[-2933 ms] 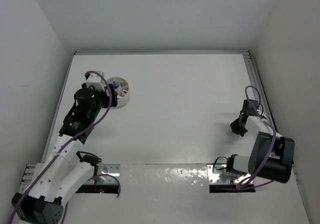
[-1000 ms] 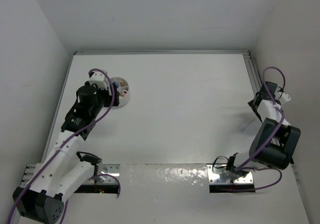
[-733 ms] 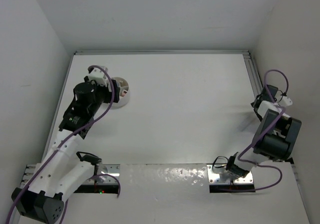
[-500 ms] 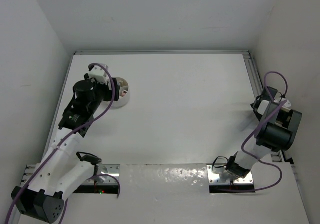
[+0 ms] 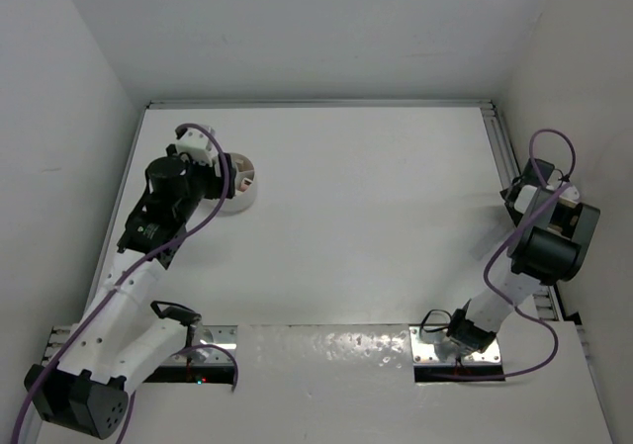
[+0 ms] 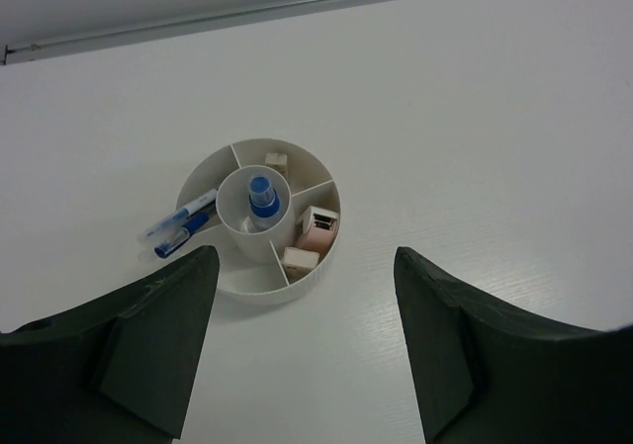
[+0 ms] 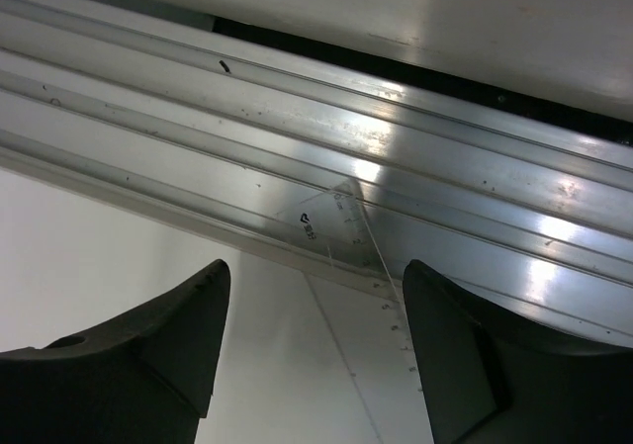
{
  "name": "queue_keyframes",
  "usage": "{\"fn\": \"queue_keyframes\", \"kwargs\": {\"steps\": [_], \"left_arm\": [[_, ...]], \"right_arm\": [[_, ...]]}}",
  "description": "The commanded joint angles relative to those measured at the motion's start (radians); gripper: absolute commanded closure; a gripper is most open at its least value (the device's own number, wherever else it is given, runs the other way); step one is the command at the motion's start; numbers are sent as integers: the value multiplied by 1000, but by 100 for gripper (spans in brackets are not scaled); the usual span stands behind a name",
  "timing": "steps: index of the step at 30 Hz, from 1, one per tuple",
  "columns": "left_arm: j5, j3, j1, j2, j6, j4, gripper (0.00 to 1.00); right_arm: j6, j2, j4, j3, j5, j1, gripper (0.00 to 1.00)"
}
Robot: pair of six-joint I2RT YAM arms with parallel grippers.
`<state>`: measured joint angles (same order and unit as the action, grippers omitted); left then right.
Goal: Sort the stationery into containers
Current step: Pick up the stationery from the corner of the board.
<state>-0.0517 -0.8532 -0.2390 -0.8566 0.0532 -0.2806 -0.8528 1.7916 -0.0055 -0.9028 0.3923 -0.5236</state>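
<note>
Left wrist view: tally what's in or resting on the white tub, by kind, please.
Pens: 2
Erasers: 3
Blue-capped bottle: 1
Total: 6

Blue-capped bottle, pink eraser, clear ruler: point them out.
blue-capped bottle (image 6: 260,193), left wrist view, blue cap.
pink eraser (image 6: 317,231), left wrist view, top face.
clear ruler (image 7: 341,228), right wrist view, printed corner.

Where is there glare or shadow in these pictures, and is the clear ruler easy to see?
Right wrist view: bright glare on the metal rail; the clear ruler almost vanishes, only its edges and printed marks show. Left wrist view: even light, the tub sharp with a soft shadow. Top view: a shiny patch on the table.
</note>
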Motion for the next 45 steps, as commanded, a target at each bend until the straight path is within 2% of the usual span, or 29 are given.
{"fn": "queue_keyframes", "kwargs": {"steps": [1, 5, 21, 25, 39, 42, 43, 45], "left_arm": [[-10, -41, 18, 13, 16, 46, 30], [-14, -41, 32, 17, 16, 47, 30], [-14, -32, 61, 19, 7, 69, 30], [-20, -30, 64, 24, 8, 69, 30], [-20, -41, 79, 14, 7, 98, 30], [-20, -44, 82, 11, 13, 103, 30], [-20, -41, 84, 11, 13, 106, 29], [-20, -43, 86, 8, 13, 109, 29]], "right_arm": [[-38, 32, -51, -74, 20, -9, 31], [-55, 72, -125, -137, 29, -16, 31], [-8, 98, -223, -179, 54, -29, 35], [-2, 104, -220, -179, 28, -42, 38], [41, 173, -277, -275, -32, -44, 37], [38, 178, -281, -277, -32, -44, 41], [37, 178, -281, -278, -32, -44, 47], [37, 175, -277, -272, -32, -44, 53]]}}
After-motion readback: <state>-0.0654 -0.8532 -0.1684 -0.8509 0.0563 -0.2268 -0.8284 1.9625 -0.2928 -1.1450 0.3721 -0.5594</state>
